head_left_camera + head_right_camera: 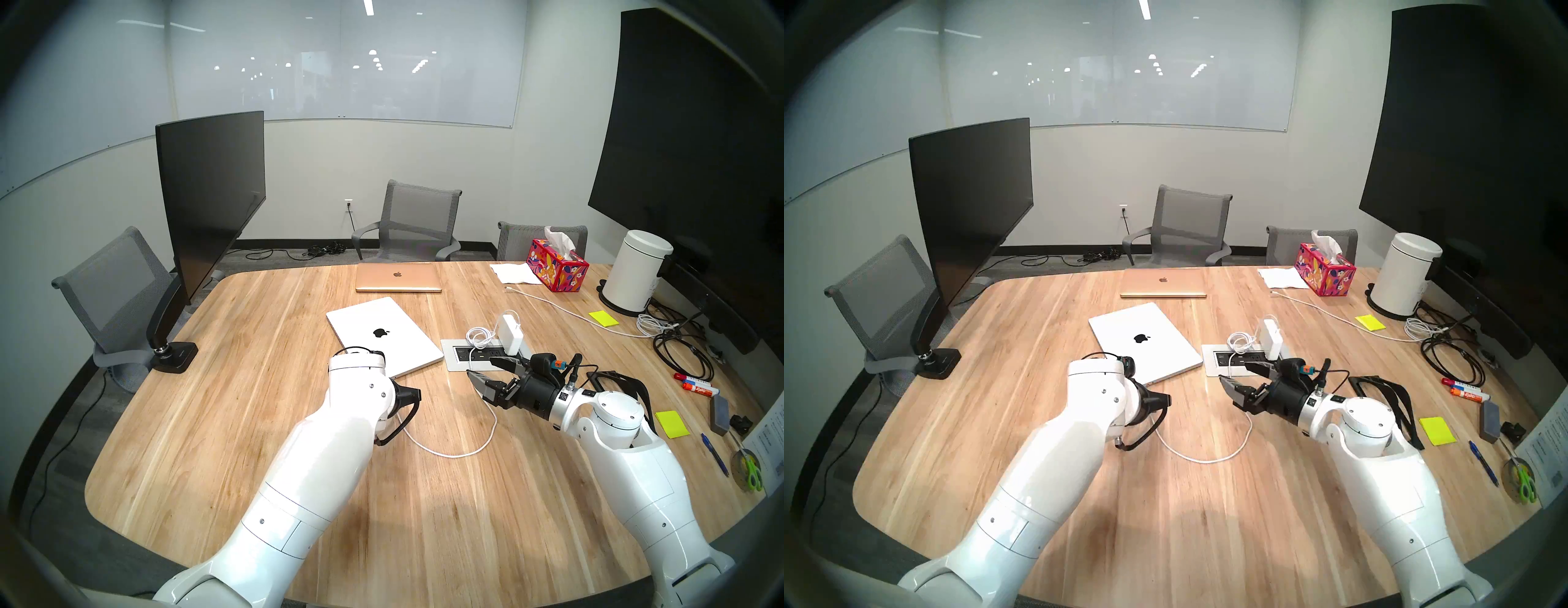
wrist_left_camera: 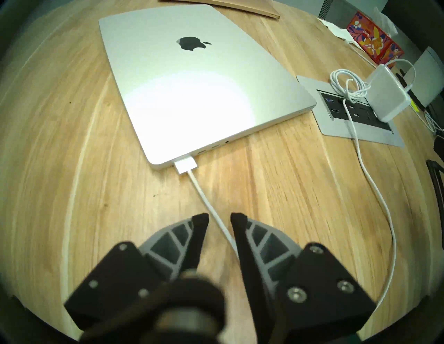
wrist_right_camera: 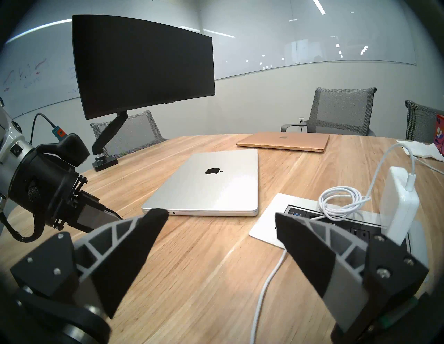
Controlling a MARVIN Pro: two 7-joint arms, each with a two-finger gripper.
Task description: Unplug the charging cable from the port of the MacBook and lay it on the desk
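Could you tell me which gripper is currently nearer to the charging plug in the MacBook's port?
Left. The left gripper is open astride the charging cable just behind the plug; the right gripper, also open, hovers beside the outlet panel.

Your two head views look down from above the near edge of the desk [image 1: 237, 424], the MacBook [image 1: 382, 335] mid-frame in both. Your left wrist view sits low and close before the MacBook's [image 2: 192, 91] port edge, facing it. Your right wrist view skims the desk from the MacBook's [image 3: 211, 187] right, sharing it and the power brick [image 3: 401, 201].
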